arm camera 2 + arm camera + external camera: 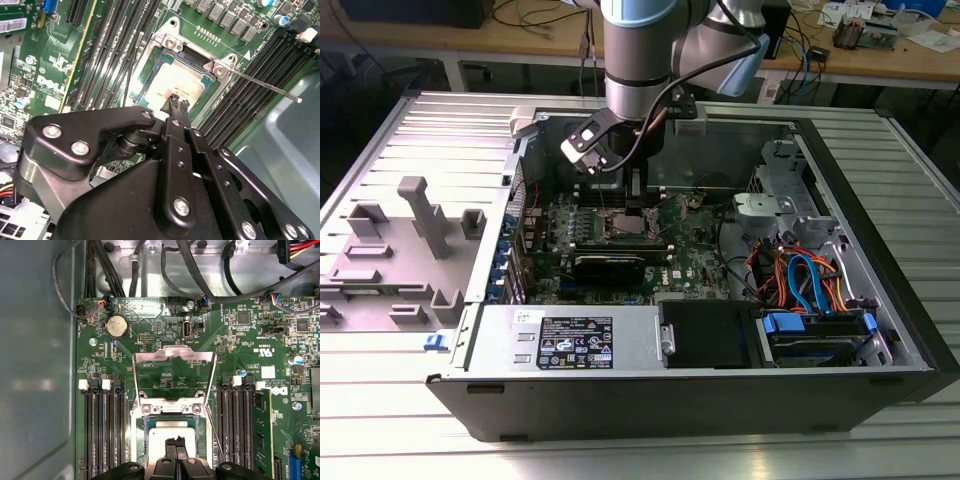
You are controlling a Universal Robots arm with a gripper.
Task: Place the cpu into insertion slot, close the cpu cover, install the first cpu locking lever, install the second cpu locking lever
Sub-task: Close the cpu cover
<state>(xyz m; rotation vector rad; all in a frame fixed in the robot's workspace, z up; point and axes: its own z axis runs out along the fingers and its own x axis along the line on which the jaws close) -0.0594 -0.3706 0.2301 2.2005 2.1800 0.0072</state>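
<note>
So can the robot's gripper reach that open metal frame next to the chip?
Probably yes. The metal frame is flipped open right beside the chip, and the gripper is right over the chip. Nothing seems to sit between them.

The small flat square cpu has a silvery-grey metal top, pale against the dark square insertion slot with its silver metal rim. The thin square-framed cpu cover is bare silver. Its window shows the green circuit board, which is speckled with silver solder points and white lettering. Long narrow black memory slots with white end clips flank the cpu on both sides. The matte black gripper is dotted with round silver screw heads. To the exterior view's right of the cpu lie bright blue flat cables and thin orange cables.
</note>
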